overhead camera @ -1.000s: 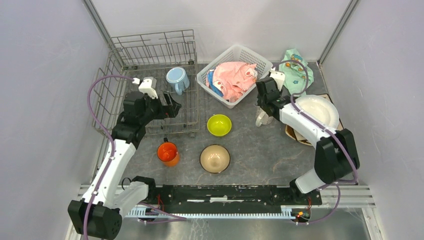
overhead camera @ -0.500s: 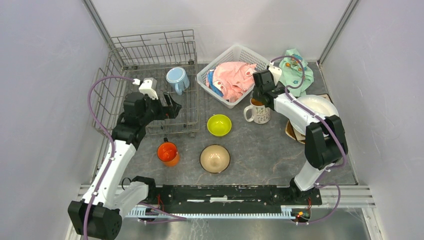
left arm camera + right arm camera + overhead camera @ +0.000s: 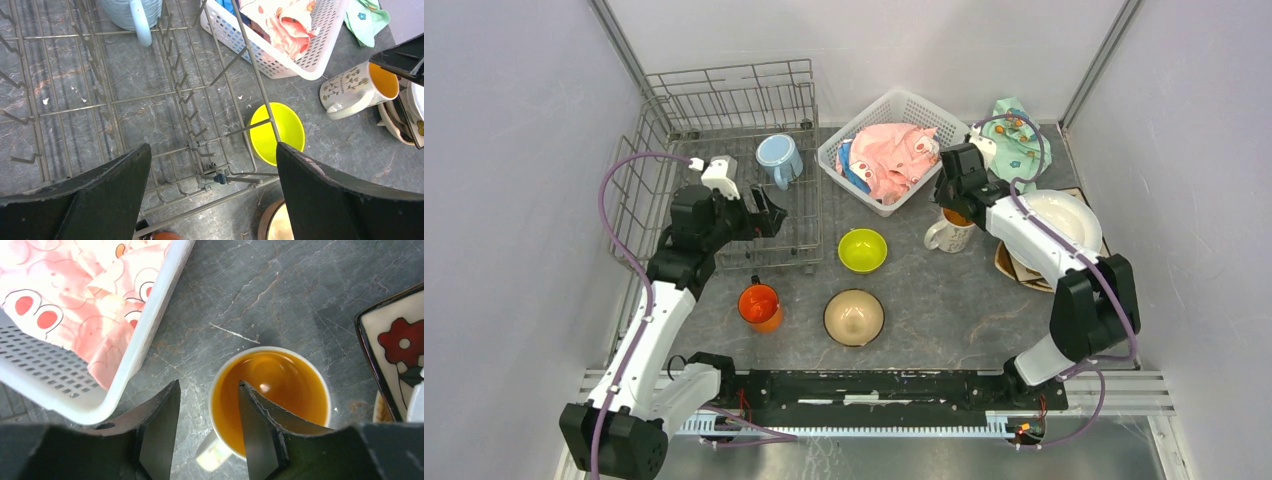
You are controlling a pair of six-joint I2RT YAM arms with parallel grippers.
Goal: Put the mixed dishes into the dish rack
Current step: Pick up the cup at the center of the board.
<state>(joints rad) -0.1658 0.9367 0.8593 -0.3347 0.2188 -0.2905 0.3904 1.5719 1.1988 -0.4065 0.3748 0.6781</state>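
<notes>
The white patterned mug (image 3: 948, 235), orange inside (image 3: 280, 390), stands upright on the table between the white basket and the plates. My right gripper (image 3: 954, 203) (image 3: 209, 390) hangs open over its near rim, one finger inside the mug and one outside, neither pressing the wall. Above the floor of the grey wire dish rack (image 3: 724, 100) (image 3: 150, 95), my left gripper (image 3: 769, 212) (image 3: 212, 150) stands wide open and empty. A light-blue mug (image 3: 779, 160) (image 3: 127, 12) lies in the rack. Lime-green bowl (image 3: 862, 250), tan bowl (image 3: 854, 317) and orange mug (image 3: 760, 306) sit on the table.
A white lattice basket (image 3: 904, 103) (image 3: 150, 325) with a pink cloth (image 3: 894, 160) stands just left of the mug. The mint-green cloth (image 3: 1014, 130) lies at the back right. Stacked plates (image 3: 1059, 220), among them a dark square one (image 3: 395, 335), sit right of the mug.
The right gripper drew back toward the basket, uncovering the mug, then came back over its rim. The mug's handle now points to the lower left. The left arm has not moved.
</notes>
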